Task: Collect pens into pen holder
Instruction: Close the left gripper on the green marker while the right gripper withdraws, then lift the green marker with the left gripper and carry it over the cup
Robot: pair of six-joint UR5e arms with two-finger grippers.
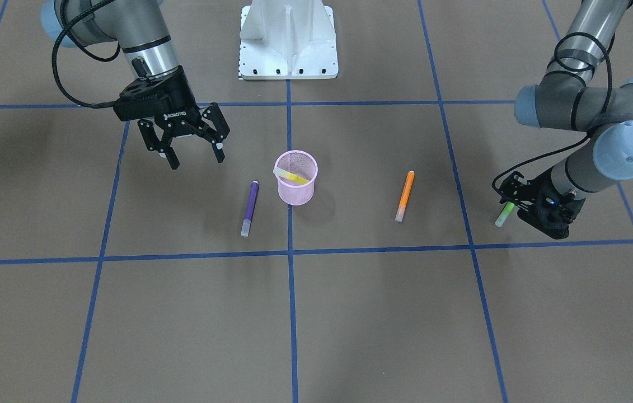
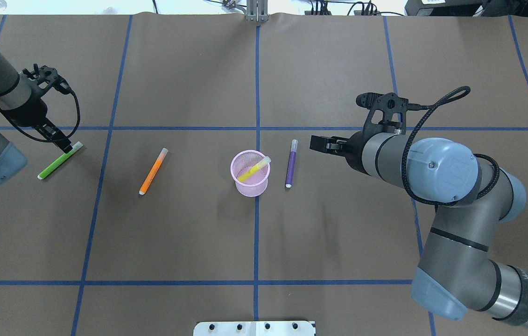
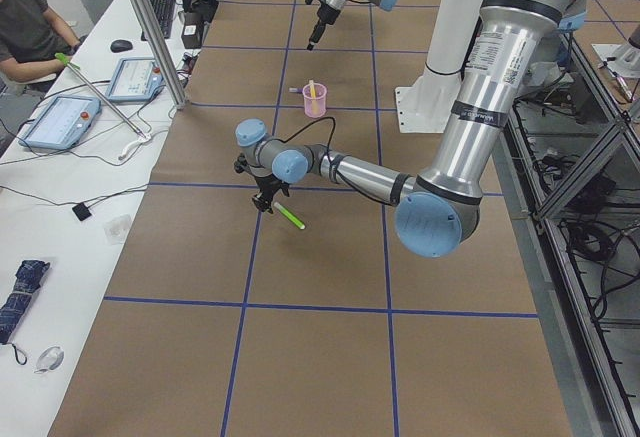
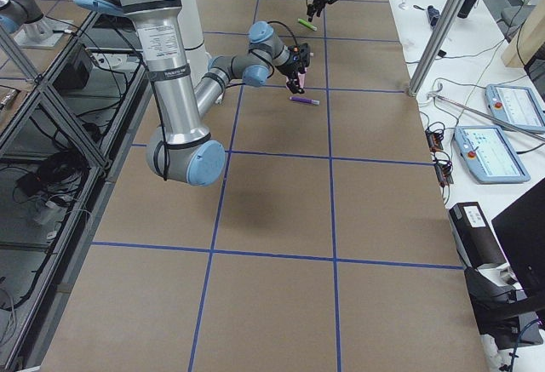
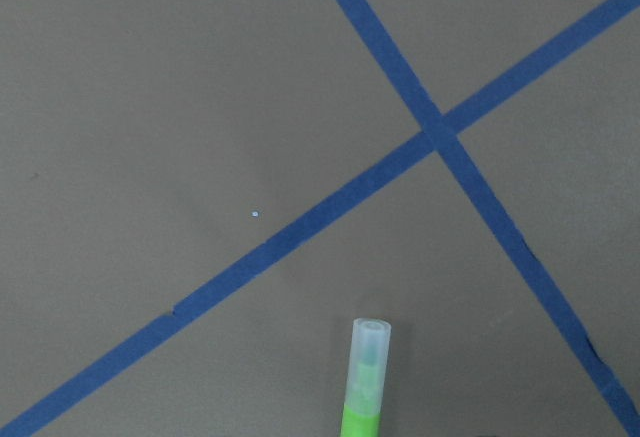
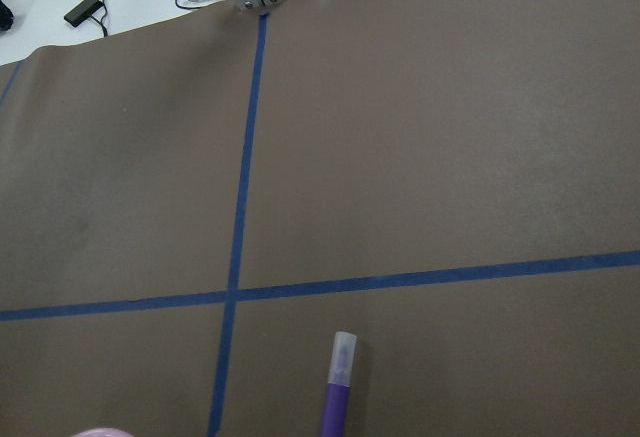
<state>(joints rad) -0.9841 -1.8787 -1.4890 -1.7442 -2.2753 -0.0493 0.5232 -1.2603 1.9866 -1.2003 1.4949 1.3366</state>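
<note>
The pink mesh pen holder [image 1: 296, 195] [image 2: 250, 185] stands upright at the table's middle, and a yellow pen [image 1: 292, 177] [image 2: 254, 171] leans inside it. Just beside the cup lies a purple pen [image 1: 249, 208] [image 2: 291, 163] [image 6: 337, 389]. An orange pen [image 1: 404, 196] [image 2: 153, 171] lies flat on the cup's other side. My right gripper [image 1: 196, 161] [image 2: 322, 143] hangs open and empty above the table, beyond the purple pen. My left gripper [image 1: 512, 197] [image 2: 66, 147] is tilted low, its jaws open above a green pen [image 1: 505, 214] [image 2: 56, 164] [image 5: 364, 387].
Blue tape lines cross the brown table cover. The robot's white base [image 1: 288, 39] [image 2: 254, 328] stands at the table's robot side. In the exterior left view a person [image 3: 25, 17] sits at a side desk with control tablets [image 3: 60, 117] on it.
</note>
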